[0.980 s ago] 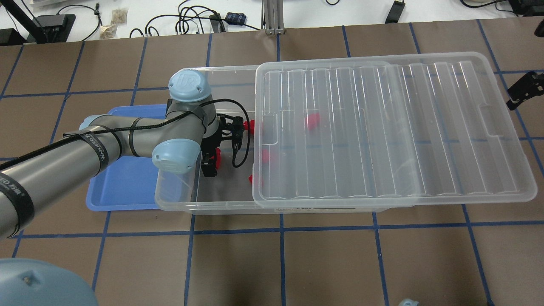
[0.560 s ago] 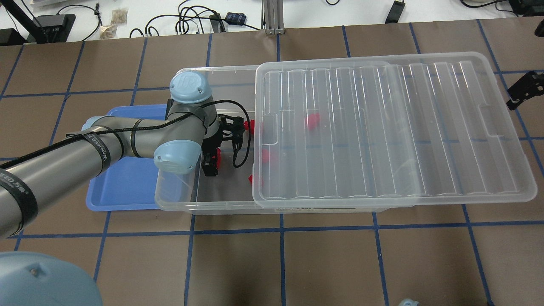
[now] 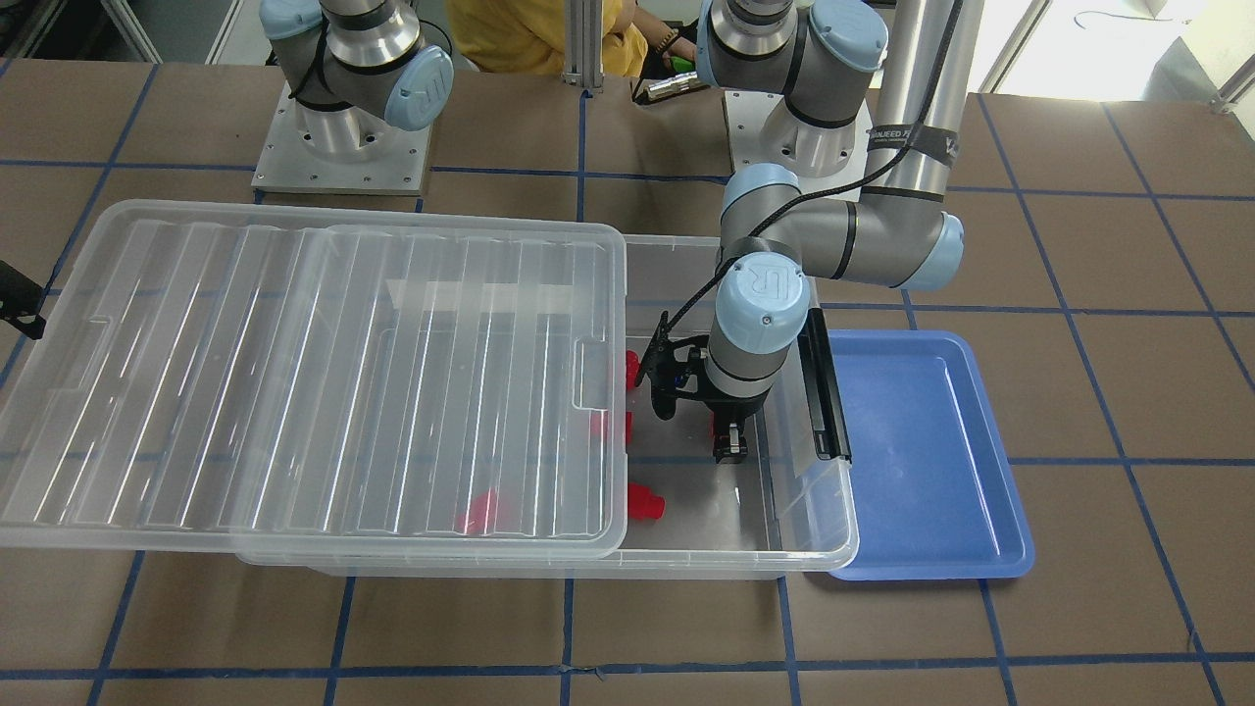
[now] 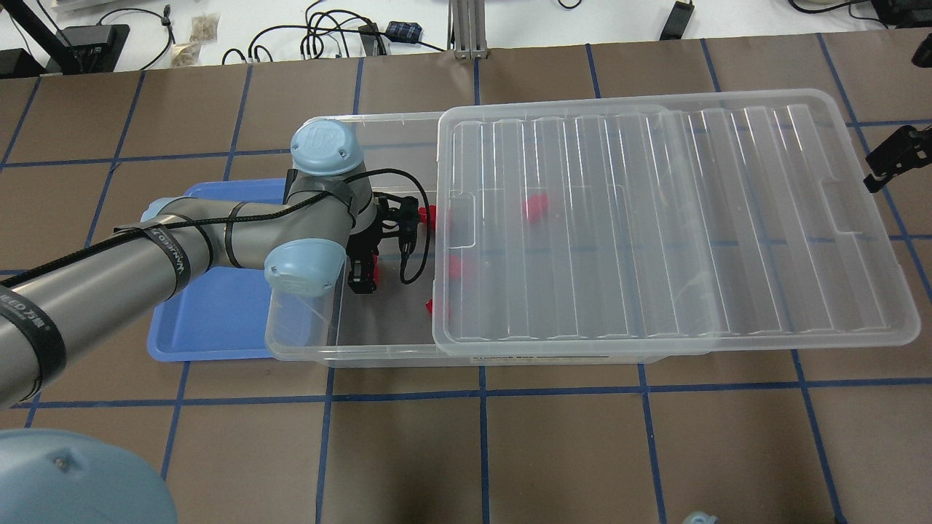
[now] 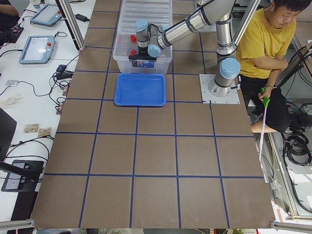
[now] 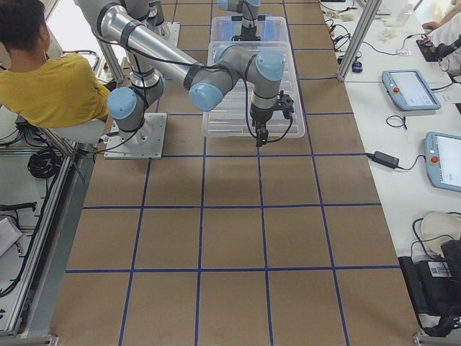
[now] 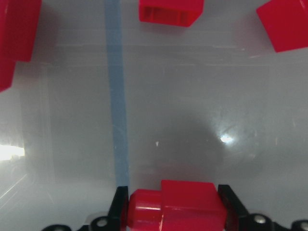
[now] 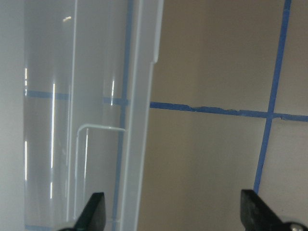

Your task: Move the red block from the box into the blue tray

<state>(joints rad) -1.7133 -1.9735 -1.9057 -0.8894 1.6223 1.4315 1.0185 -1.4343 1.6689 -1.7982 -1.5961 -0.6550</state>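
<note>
My left gripper (image 4: pixel 362 278) is inside the open end of the clear box (image 4: pixel 378 348), shut on a red block (image 7: pixel 175 206) and holding it at the box floor; it also shows in the front view (image 3: pixel 727 446). Other red blocks lie nearby in the box (image 4: pixel 427 215) (image 4: pixel 453 266) (image 4: pixel 437 307), and one sits under the lid (image 4: pixel 535 207). The blue tray (image 4: pixel 211 320) lies against the box's left end, partly hidden by my left arm. My right gripper (image 8: pixel 175 214) is open and empty beside the lid's far right edge (image 4: pixel 890 156).
The ribbed clear lid (image 4: pixel 655 218) is slid to the right and overhangs the box. A black latch bar (image 3: pixel 822 392) stands on the box end next to the tray. A person in yellow (image 5: pixel 263 39) sits behind the robot bases.
My left gripper has closed on the red block. The right gripper has barely shifted.
</note>
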